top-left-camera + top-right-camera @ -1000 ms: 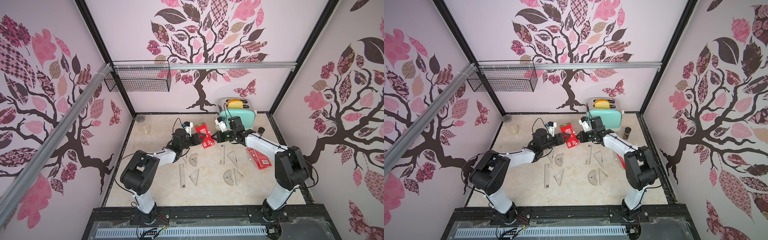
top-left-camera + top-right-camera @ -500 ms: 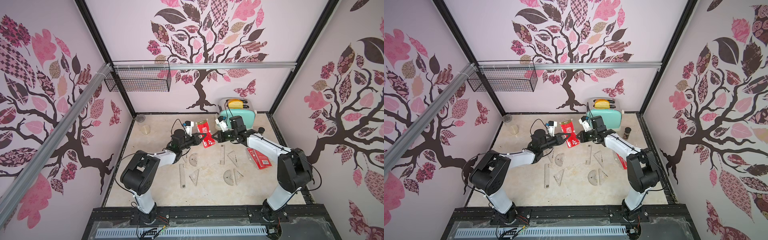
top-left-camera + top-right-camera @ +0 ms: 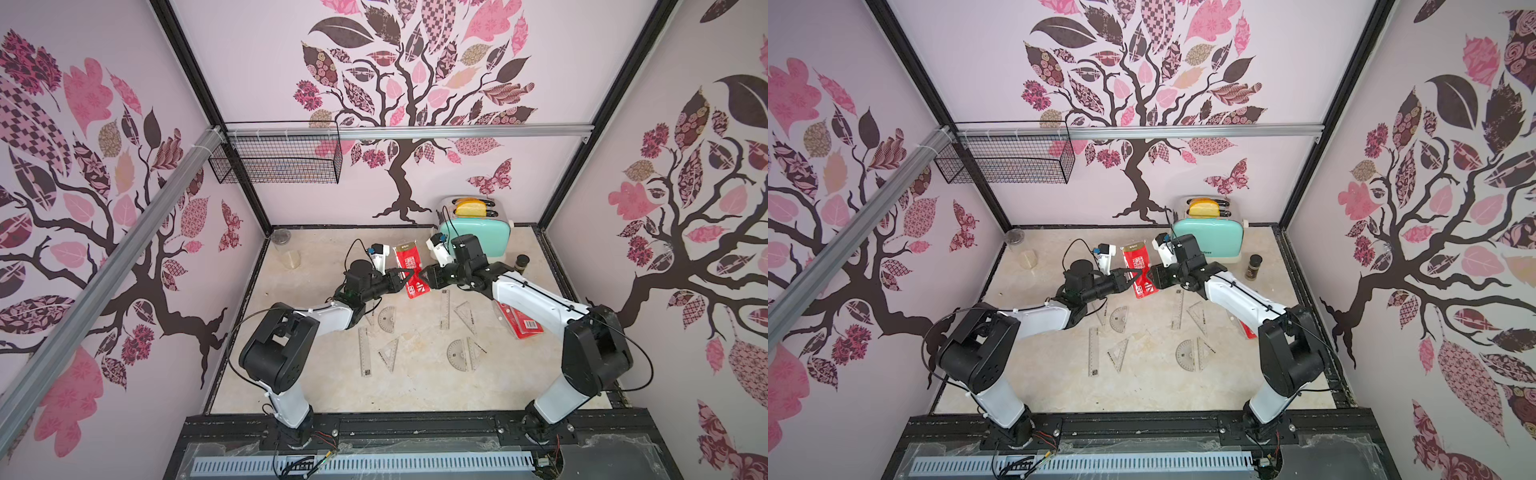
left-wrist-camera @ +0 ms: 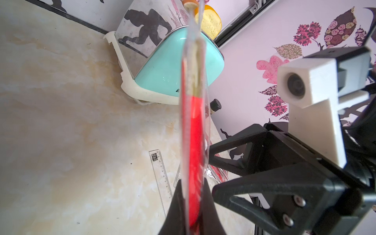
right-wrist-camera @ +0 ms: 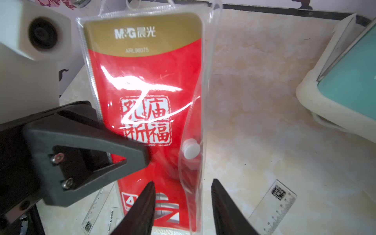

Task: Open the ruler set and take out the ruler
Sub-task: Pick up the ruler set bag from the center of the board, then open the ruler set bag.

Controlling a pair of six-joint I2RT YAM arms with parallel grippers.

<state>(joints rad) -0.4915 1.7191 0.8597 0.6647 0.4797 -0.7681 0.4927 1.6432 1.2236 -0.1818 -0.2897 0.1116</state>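
- The ruler set pouch is off the table, between the two grippers, on the left-arm side of the teal toaster and nearer the front rail than it.
- The left gripper is clamped on one long edge of the pouch. The left wrist view shows the pouch edge-on, pinched between both fingers.
- The right gripper is released. In the right wrist view its jaws stand apart at the pouch's lower end, and the frames show no pinch on the plastic.
- Key relation: the white snap button and the clear flap edge lie straight ahead of the right gripper, just beyond its fingertips. This makes the right arm the nearer one for the opening step.
- The pouch's long axis runs from the gripped lower end away toward the toaster side, with the gold header end farthest from both grippers. The exact tilt cannot be determined.
- Arm pose: in both top views the two arms reach forward and inward, wrists roughly level, with the grippers pointing at each other across the pouch.
- Judgement: the snap appears fastened, so the pouch is not yet open and no ruler has been drawn from it.
- Clear rulers, set squares and protractors lie loose on the table, farther from the toaster. A second red pouch lies under the right forearm.
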